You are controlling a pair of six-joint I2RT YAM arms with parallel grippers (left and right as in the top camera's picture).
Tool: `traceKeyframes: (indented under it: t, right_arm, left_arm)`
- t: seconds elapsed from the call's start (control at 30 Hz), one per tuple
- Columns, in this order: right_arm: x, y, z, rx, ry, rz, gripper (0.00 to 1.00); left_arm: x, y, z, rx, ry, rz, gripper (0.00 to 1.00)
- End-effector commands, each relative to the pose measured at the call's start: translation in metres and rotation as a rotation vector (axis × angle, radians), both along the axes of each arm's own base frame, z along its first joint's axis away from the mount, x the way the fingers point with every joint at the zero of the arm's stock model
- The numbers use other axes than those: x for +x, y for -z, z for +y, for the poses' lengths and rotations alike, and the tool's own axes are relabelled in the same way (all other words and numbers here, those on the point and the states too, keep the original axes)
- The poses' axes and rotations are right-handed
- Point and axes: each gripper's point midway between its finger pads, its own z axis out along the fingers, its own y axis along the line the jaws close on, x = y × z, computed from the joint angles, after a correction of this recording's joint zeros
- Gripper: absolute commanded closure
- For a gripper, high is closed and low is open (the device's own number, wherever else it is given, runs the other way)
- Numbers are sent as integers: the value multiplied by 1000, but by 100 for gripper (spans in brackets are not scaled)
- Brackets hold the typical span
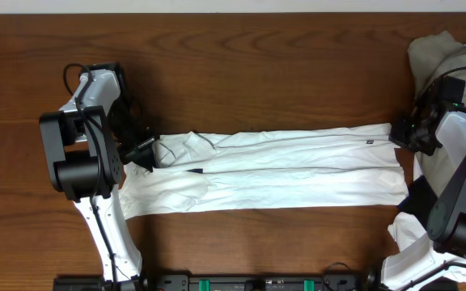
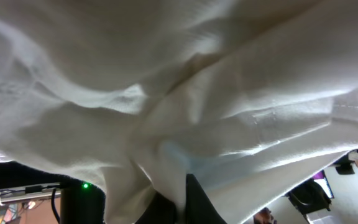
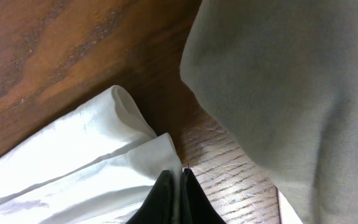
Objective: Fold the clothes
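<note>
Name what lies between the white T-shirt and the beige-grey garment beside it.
A narrow strip of bare wooden table separates the white T-shirt from the beige-grey garment; nothing else lies there. The right wrist view shows it best.

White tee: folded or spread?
Folded lengthwise: the white T-shirt lies as a long narrow band, layered edges overlapping along its middle; no crosswise fold yet.

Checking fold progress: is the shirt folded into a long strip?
Yes, overhead shows the shirt lying as one long narrow band.
</note>
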Motion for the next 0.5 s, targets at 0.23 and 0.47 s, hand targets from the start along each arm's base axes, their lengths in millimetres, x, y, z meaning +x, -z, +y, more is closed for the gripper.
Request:
traceKeyframes:
  t: [0.23, 0.47]
  right_arm:
    - [3, -11, -7, -31, -18, -27, 94]
    - [0, -11, -6, -28, -18, -17, 94]
  left_arm:
    - [-10, -4, 19, 96, 73, 14, 94]
    - [-9, -3, 20, 96, 72, 9, 94]
